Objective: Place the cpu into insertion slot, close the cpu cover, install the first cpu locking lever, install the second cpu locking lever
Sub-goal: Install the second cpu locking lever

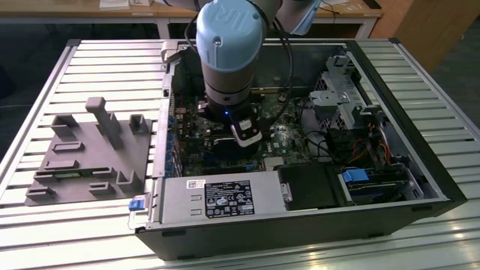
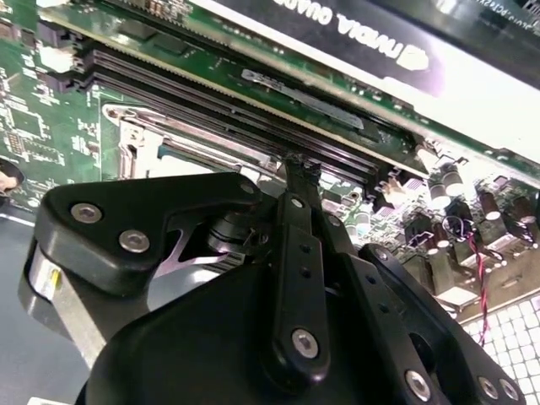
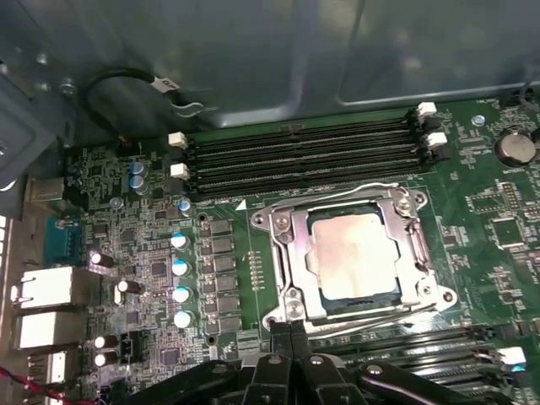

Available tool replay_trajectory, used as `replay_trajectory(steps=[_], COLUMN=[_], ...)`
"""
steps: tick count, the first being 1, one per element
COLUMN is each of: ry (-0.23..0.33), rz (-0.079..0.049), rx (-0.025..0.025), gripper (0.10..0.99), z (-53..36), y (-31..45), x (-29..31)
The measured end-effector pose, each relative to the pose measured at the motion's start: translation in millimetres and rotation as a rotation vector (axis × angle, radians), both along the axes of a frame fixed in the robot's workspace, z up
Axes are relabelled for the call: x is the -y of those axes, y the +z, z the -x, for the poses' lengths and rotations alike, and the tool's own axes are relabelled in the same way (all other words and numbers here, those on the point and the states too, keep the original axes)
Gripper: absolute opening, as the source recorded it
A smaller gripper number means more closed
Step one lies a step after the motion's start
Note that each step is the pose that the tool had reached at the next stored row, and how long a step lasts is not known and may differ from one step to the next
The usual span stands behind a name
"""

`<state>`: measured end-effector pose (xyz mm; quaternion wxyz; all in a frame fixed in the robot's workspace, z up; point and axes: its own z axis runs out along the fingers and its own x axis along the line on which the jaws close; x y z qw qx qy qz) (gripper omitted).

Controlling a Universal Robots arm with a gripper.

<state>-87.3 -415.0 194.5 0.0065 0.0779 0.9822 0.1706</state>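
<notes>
Fingers (image 3: 289, 336) pressed together, holding nothing, sit just beside the cpu cover (image 3: 283, 245) closed over the cpu (image 3: 350, 253); memory slots (image 3: 304, 156) lie beyond.

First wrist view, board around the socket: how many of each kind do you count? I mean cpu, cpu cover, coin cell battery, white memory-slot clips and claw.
cpu: 1
cpu cover: 1
coin cell battery: 1
white memory-slot clips: 5
claw: 1
Total: 9
</notes>
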Motion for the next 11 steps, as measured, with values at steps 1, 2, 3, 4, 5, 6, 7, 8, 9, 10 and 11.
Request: replay_trajectory(steps=[1, 2, 3, 4, 5, 6, 7, 8, 9, 10, 11], ry=[0.000, 0.000, 0.000, 0.000, 0.000, 0.000, 0.000, 0.000, 0.000, 0.000, 0.000], rz=[-0.002, -0.004, -0.007, -0.011, -0.014, -0.018, -0.021, -0.024, -0.025, -0.026, -0.026], rx=[0.0000, -0.0001, -0.0001, 0.0000, 0.0001, 0.0000, 0.0000, 0.0001, 0.0001, 0.0000, 0.0000], gripper=[0.102, 0.102, 0.102, 0.102, 0.102, 0.102, 0.102, 0.102, 0.102, 0.102, 0.102], z=[0.9, 1.5, 2.1, 2.6, 3.1, 3.7, 4.3, 4.9, 5.6, 6.3, 7.0], y=[-0.2, -0.4, -0.7, -1.1, -1.6, -2.3, -2.9, -3.7, -4.5, -5.2, -5.7], x=[-0.2, -0.4, -0.5, -0.7, -1.1, -1.5, -1.9, -2.4, -2.9, -3.5, -4.1])
